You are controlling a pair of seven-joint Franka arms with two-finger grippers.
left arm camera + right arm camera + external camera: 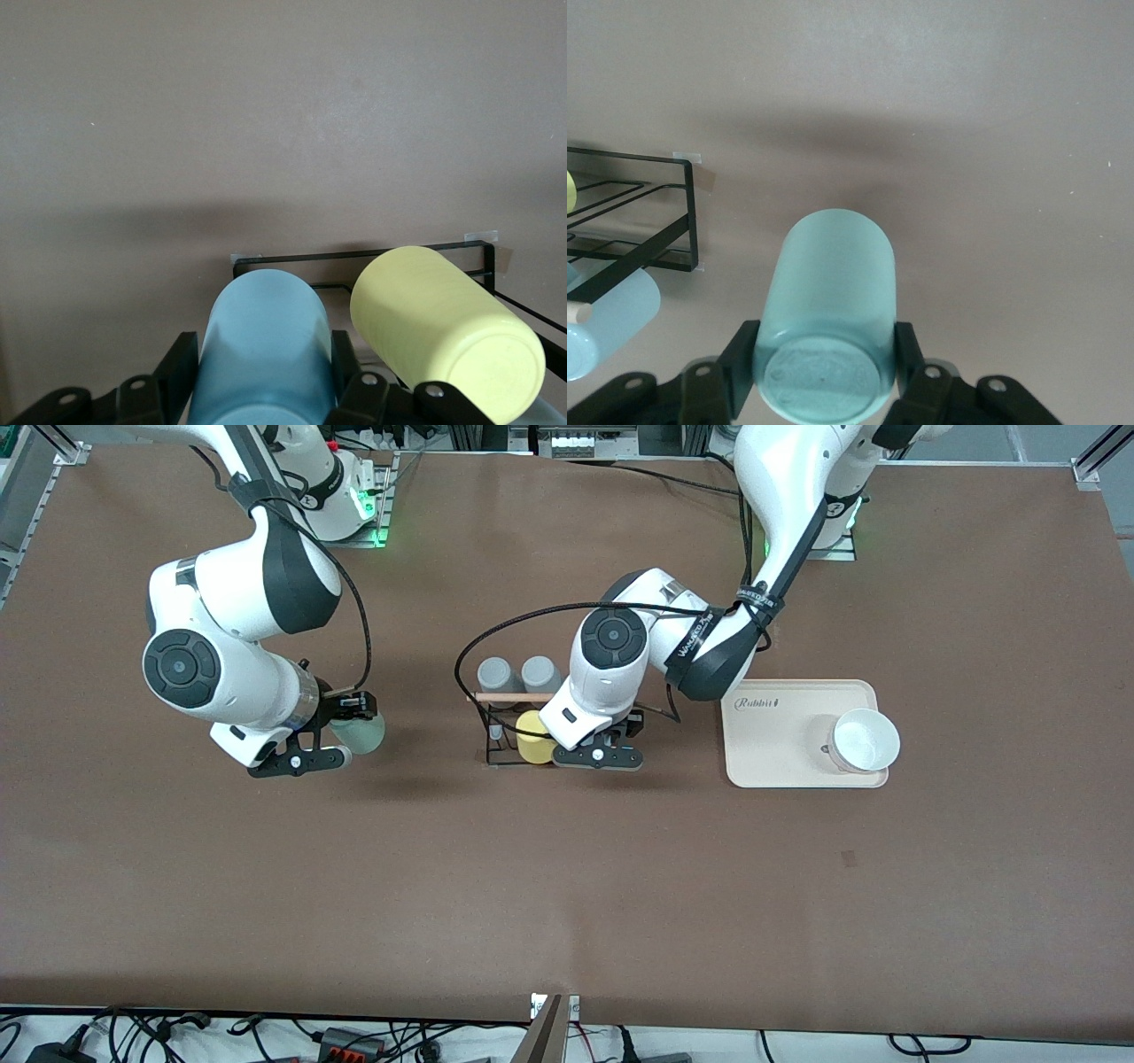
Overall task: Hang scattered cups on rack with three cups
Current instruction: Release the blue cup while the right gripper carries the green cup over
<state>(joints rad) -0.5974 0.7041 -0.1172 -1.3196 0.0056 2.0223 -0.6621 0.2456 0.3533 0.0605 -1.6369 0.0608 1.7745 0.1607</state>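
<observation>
Brown tabletop (567, 886), cables (266, 1036) along its near edge, even light

We take this for a robotics lab. 2 white Franka arms (221, 593) stand bolted on metal plates along one edge of a wide brown counter (567, 886), green status lights glowing at their bases. Aluminium framing (44, 443) sits at the corners, and loose cables and power adapters (337, 1036) trail below the counter's near edge.
</observation>
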